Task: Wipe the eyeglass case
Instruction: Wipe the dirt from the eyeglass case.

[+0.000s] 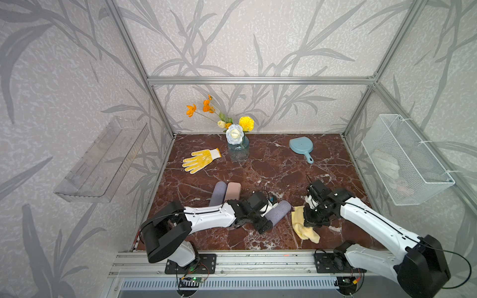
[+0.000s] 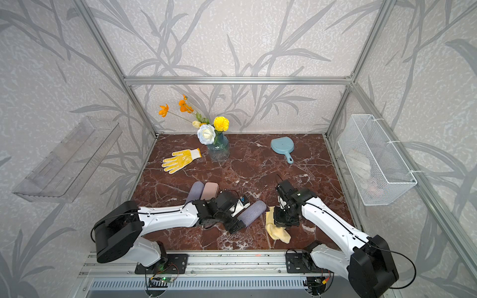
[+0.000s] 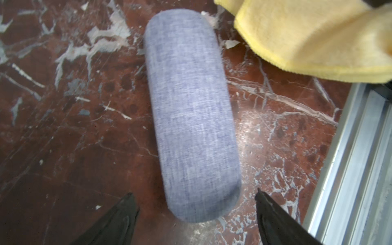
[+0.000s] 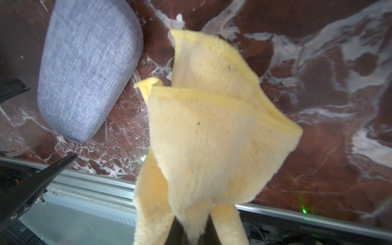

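Red-brown marble tabletop [image 1: 258, 167], white-veined, boxed in by leaf-patterned walls. Near the front edge, between the two arms: blue-grey fabric eyeglass case [image 1: 278, 212], closed, lying flat and aslant on the marble. Left gripper [image 3: 194, 192] spread wide, one finger to each side of the case's near end, clear of it on both sides in the left wrist view, holding nothing. Just beside the case's other end, parted from it by a sliver of marble: yellow cloth [image 1: 302, 229], folded and rumpled. Right gripper [image 4: 188, 235] clamped tight on that cloth, folds fanning out from the closed jaws. Farther back on the left, side by side and touching: grey-blue case [image 1: 218, 192] and pink case [image 1: 232, 192]. Toward the back wall: yellow dotted work glove [image 1: 200, 160], glass vase of flowers [image 1: 238, 149], pale blue dustpan [image 1: 300, 147]. On the right wall, white wire basket [image 1: 407, 160]; on the left wall, clear plastic shelf [image 1: 103, 160].
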`<state>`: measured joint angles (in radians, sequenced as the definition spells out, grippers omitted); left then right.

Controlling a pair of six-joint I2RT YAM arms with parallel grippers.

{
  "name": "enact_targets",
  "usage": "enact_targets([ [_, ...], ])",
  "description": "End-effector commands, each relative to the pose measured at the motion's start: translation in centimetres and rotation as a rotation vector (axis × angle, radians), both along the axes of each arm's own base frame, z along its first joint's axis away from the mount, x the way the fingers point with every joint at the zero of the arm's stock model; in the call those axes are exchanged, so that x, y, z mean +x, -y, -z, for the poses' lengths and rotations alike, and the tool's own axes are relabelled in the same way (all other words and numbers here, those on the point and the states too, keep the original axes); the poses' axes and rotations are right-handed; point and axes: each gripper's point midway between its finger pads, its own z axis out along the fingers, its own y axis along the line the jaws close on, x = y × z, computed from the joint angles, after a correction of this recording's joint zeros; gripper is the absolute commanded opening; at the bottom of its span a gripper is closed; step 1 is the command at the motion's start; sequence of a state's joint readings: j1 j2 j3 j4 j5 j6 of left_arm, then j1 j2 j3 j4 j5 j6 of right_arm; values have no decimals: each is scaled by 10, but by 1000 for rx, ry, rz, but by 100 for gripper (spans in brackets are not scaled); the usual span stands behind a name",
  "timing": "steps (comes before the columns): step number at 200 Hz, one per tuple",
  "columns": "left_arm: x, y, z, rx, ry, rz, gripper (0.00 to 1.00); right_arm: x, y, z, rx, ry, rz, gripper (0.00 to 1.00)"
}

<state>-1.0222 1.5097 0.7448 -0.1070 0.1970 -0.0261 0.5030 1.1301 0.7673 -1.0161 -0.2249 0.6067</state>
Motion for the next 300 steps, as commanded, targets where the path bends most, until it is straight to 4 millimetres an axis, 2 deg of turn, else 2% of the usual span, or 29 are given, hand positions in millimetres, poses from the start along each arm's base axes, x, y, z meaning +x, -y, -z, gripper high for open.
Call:
enact_targets([
  [1, 7, 14, -7, -16, 82, 50, 89, 28, 3, -23, -46, 114, -12, 0],
  [16, 11, 17, -2, -2, 93, 41, 88, 42, -11, -31, -14, 144, -32, 0],
  [41, 16, 18, 10, 22, 107, 37, 84, 55, -30, -32, 15, 157, -50, 0],
  [64, 21, 15, 17, 46, 133, 26, 80, 58, -43, -27, 47, 139, -57, 0],
  [108, 18, 19, 16, 27, 192, 69, 71, 66, -75, -24, 130, 136, -84, 0],
  [136, 16, 17, 17, 33, 214, 80, 65, 58, -98, -12, 158, 75, -102, 0],
  [150, 13, 16, 17, 23, 219, 83, 61, 52, -108, 1, 192, 35, -99, 0],
  [167, 12, 12, 19, 25, 228, 79, 55, 47, -112, 19, 206, -15, -88, 0],
  [177, 11, 10, 20, 25, 237, 78, 50, 46, -105, 29, 176, -33, -91, 0],
  [185, 11, 9, 21, 27, 244, 76, 45, 49, -92, 36, 125, -43, -91, 0],
  [211, 8, 5, 25, 35, 260, 75, 32, 71, -17, 50, -150, -10, -81, 0],
  [228, 7, 4, 26, 43, 269, 73, 30, 87, 25, 35, -368, 63, -117, 0],
  [246, 8, 2, 26, 49, 285, 64, 25, 100, 38, 6, -491, 166, -156, 0],
  [259, 8, 1, 24, 50, 300, 56, 24, 101, 25, -12, -460, 227, -185, 0],
  [274, 9, -1, 22, 55, 325, 40, 21, 92, -7, -23, -346, 257, -228, 0],
  [287, 11, -2, 18, 60, 359, 18, 18, 74, -42, -22, -197, 204, -240, 0],
  [300, 13, -4, 14, 62, 395, -4, 16, 56, -80, -12, -33, 129, -229, 0],
])
